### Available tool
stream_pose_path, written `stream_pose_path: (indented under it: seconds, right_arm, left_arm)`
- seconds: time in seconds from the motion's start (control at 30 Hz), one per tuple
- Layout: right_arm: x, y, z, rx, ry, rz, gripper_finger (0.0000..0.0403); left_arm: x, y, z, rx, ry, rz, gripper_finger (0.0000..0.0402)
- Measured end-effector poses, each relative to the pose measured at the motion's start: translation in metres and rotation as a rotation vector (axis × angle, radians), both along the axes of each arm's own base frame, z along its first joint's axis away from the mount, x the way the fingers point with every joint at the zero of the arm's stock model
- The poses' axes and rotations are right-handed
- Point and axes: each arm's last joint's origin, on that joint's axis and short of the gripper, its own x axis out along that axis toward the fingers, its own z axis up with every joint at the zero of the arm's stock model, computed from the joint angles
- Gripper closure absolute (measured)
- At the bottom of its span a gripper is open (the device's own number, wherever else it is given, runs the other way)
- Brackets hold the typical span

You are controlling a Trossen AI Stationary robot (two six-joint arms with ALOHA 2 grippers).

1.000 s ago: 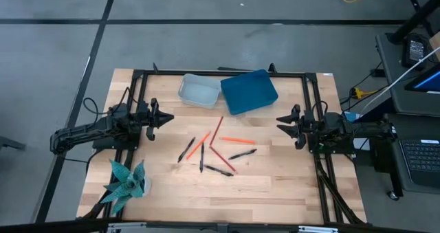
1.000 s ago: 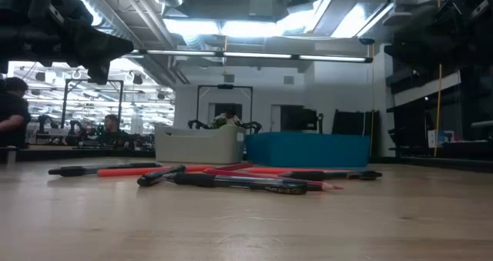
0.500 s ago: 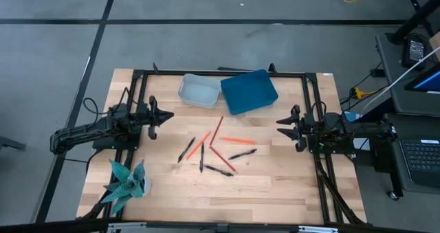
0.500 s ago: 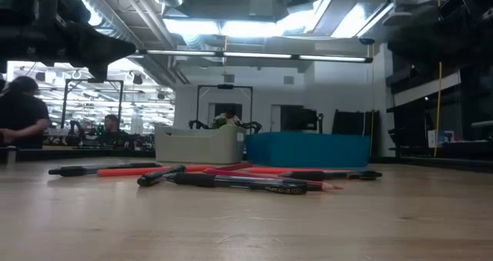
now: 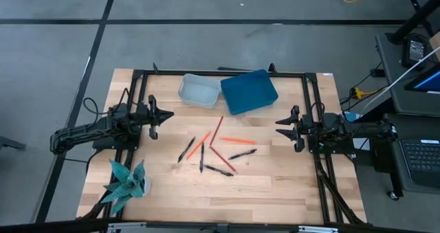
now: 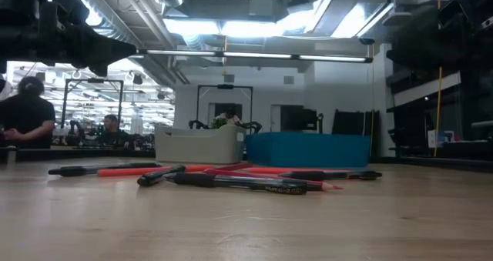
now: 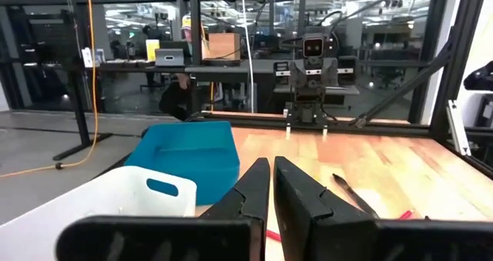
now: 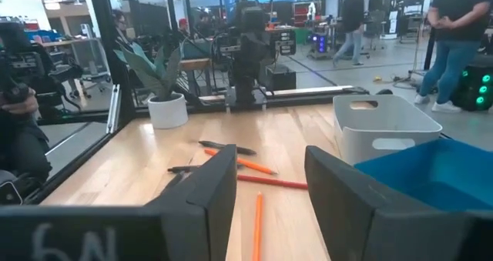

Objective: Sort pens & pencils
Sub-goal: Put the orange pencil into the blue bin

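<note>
High view shows us at the start: pens [image 5: 242,154] and pencils [image 5: 237,140] lie mixed mid-table, left gripper [image 5: 167,116] pressed together, right gripper [image 5: 279,124] spread, so next we reach in.

Black pens [image 5: 220,170] and orange-red pencils [image 5: 237,140], scattered flat, crossing, mid-table

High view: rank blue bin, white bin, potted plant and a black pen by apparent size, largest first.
1. blue bin
2. white bin and potted plant: similar spread, too close to rank
3. black pen, by far the smallest

All sit on the table, so distance from the camera hardly skews this.
</note>
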Motion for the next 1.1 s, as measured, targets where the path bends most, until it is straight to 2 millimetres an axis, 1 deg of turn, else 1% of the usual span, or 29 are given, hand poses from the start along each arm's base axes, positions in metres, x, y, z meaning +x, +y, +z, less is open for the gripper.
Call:
stream_pose_path:
  seconds: [0.1,0.2,0.23,0.33,0.4,0.53,0.67,0.77,0.9,1.1]
  right_arm:
    - [0.0,0.0,0.001,0.007,-0.014,-0.002,0.0247]
    - [-0.002,-0.002,0.013,-0.092,-0.101,-0.065,0.0247]
    - [-0.002,-0.002,0.016,-0.093,-0.121,-0.075,0.0247]
    - [-0.003,-0.002,0.02,-0.023,-0.154,-0.062,0.0247]
    - [-0.003,-0.001,0.022,0.024,-0.164,-0.022,0.0247]
    - [-0.002,0.0,0.017,0.021,-0.125,0.021,0.0247]
    - [-0.001,0.0,0.008,-0.003,-0.028,0.018,0.0247]
    - [-0.001,-0.001,0.001,0.041,0.04,-0.022,0.0247]
    - [0.0,-0.001,0.0,0.026,0.053,-0.029,0.0247]
    - [0.005,-0.003,-0.005,0.016,0.124,-0.048,0.0247]
  left_arm:
    - [0.0,0.0,0.0,0.002,0.0,-0.001,0.0388]
    - [0.0,0.0,0.0,0.03,0.006,0.0,0.0388]
    - [0.0,0.0,0.0,0.033,0.007,0.001,0.0388]
    - [0.0,0.0,-0.001,0.025,0.012,-0.001,0.0388]
    - [0.0,0.0,-0.001,0.024,0.012,-0.001,0.0388]
    - [0.0,0.0,-0.001,0.051,0.018,0.001,0.0388]
    - [0.0,0.0,-0.001,0.042,0.015,0.0,0.0388]
    - [0.0,0.0,0.0,-0.012,-0.002,0.014,0.0388]
    - [0.0,0.001,-0.001,-0.016,0.006,0.026,0.0388]
    - [0.006,0.003,-0.006,-0.04,0.076,0.026,0.0388]
